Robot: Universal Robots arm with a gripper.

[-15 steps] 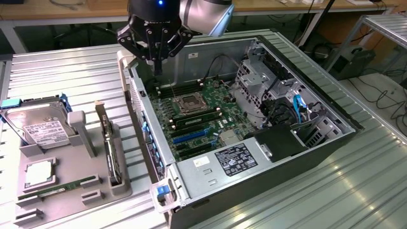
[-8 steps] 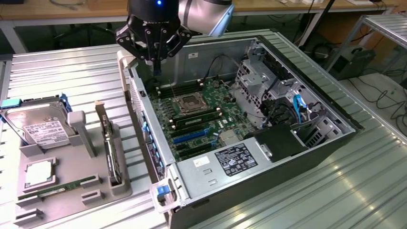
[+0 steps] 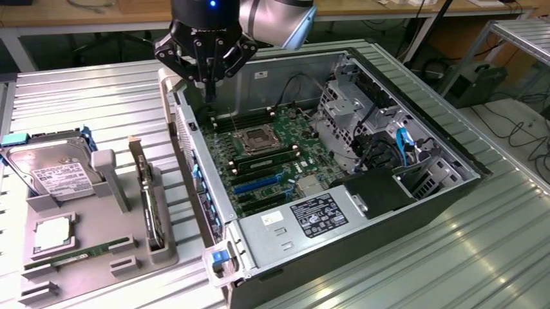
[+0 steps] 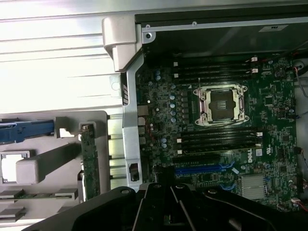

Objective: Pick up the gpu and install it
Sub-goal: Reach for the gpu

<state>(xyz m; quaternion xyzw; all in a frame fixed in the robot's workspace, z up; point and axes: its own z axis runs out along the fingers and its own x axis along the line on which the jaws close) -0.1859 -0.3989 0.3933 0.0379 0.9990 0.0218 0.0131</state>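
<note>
- Hung above the far corner of the open computer case, near the exterior view's top left: the gripper, its fingers pressed together to a point and pinching nothing.
- Not yet lifted: the gpu, parked on its long edge in a slot of the grey holder tray outside the case, on the exterior view's left, alongside a hard drive and a green memory stick.
- Judged barely begun: no grasp made, no card carried, nothing seated in the blue expansion slots on the motherboard.
- Left to do, by that reading: the whole pick-up and the whole installation.
- Placed well apart from the gripper: the gpu, lower and further toward the exterior view's left, with the case's side wall standing between the two.
- Shown edge-on from the wrist as well: the gpu, upright in the holder tray, across the case wall from the motherboard and its blue expansion slots, which looked unoccupied as far as could be told.
- No contact visible between the gripper and the card, the tray or the board.
</note>
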